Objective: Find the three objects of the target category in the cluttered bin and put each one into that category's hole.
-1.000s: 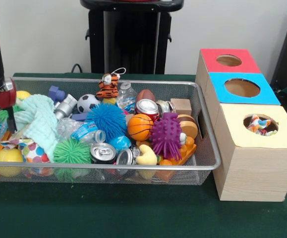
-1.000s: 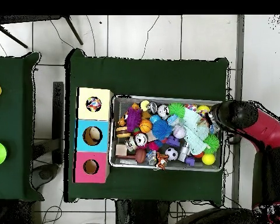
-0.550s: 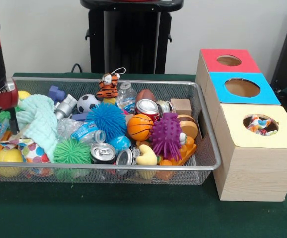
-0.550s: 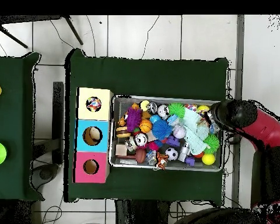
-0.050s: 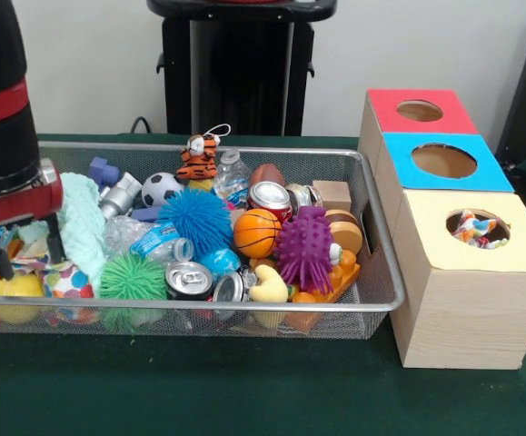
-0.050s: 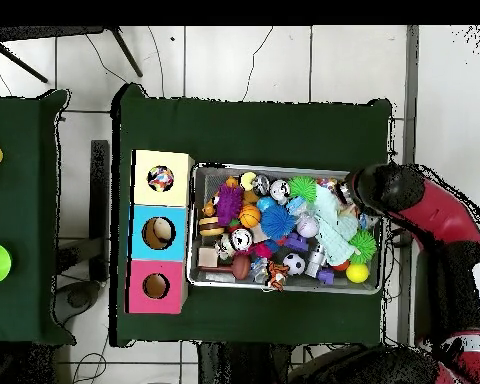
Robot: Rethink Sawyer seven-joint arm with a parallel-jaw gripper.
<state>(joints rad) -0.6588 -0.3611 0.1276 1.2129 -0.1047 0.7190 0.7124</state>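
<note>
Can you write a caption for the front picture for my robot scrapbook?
The Sawyer gripper hovers open over a wire bin crammed with toys, beside three wooden boxes with holes.

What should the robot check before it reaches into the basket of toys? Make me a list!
1. Fingers spread apart: ok, two dark fingers hang apart below the red wrist.
2. Gripper empty: ok, nothing shows between them.
3. Gripper over the basket: ok, it hangs at the end far from the boxes.
4. What is right under it: cannot tell, the mint cloth, yellow ball and dotted toy crowd there.
5. Holes free: red box and blue box ok; yellow box already shows something colourful inside.
</note>
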